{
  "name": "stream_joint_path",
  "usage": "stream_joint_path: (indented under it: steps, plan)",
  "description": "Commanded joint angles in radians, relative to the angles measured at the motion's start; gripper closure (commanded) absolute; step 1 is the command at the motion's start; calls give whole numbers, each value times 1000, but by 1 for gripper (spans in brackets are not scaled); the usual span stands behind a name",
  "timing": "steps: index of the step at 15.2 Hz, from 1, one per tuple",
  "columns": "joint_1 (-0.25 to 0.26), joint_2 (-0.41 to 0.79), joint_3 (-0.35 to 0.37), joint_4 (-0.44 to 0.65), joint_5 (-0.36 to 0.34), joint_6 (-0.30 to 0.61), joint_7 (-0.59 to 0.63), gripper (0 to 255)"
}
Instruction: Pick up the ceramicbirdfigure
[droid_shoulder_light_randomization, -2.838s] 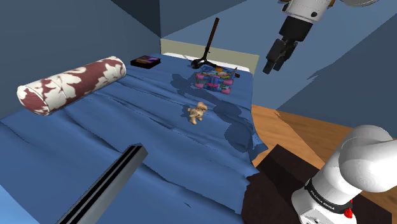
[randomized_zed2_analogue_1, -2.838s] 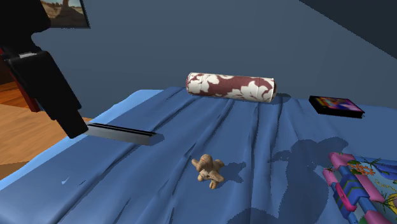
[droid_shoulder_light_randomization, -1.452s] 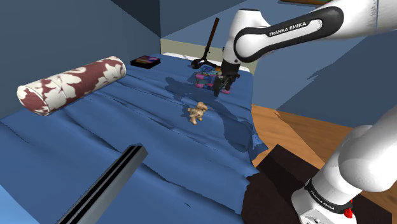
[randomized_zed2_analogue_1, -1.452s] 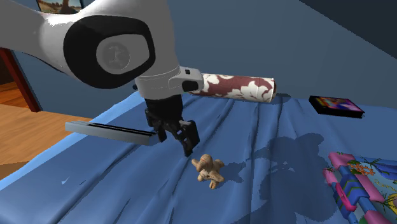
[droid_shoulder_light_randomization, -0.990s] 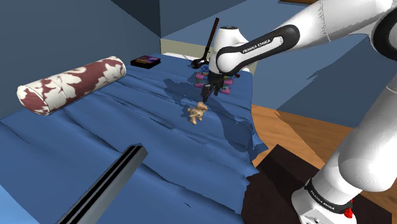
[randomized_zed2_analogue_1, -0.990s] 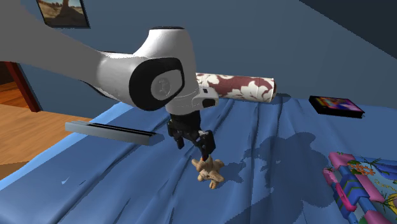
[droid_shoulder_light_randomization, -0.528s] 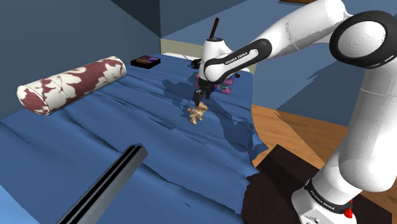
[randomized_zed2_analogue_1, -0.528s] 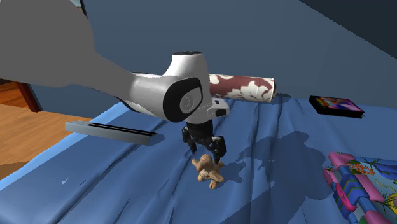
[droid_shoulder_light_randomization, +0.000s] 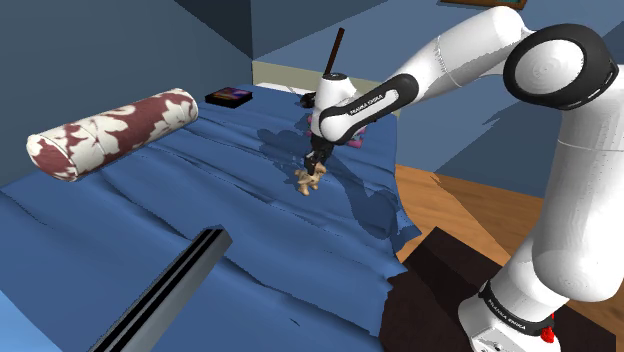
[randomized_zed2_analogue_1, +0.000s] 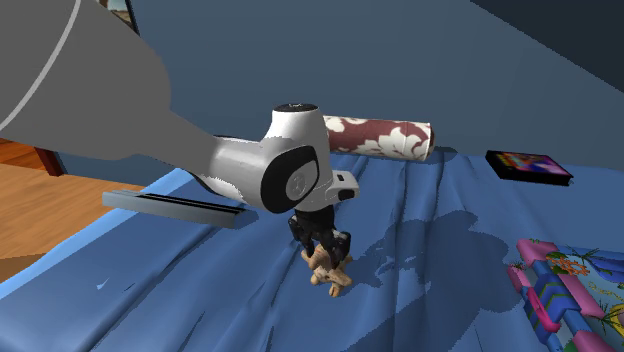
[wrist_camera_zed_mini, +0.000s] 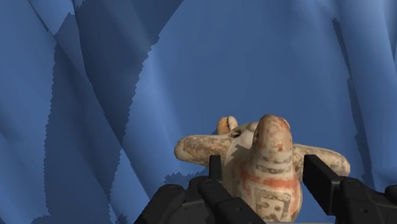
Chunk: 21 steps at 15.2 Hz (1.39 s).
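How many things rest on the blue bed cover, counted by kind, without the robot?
Tan bird figure: 1
Patterned bolster: 1
Flat black box: 1
Grey bar: 1
Pink and blue toy: 1
Dark stick: 1
Total: 6

Fairly dim, bluish light overall. Light from above: arm (droid_shoulder_light_randomization: 450, 50) throws hard dark shadow across blue bed (droid_shoulder_light_randomization: 200, 220), on second exterior view's right of bird figure (randomized_zed2_analogue_1: 328, 270). Wrist view: fold shadows on bed have jagged, stair-stepped edges. White arm shells brightest; arm part nearest second exterior camera flat grey.
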Motion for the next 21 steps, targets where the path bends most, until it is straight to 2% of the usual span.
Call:
stream_joint_path:
  steps: [1, 9, 21]
  plan:
    - [0, 2, 0, -1, -1, 3, 1, 255]
    - [0, 1, 0, 0, 0, 2, 0, 255]
    - [-4, -85, 8, 52, 21, -135, -22, 255]
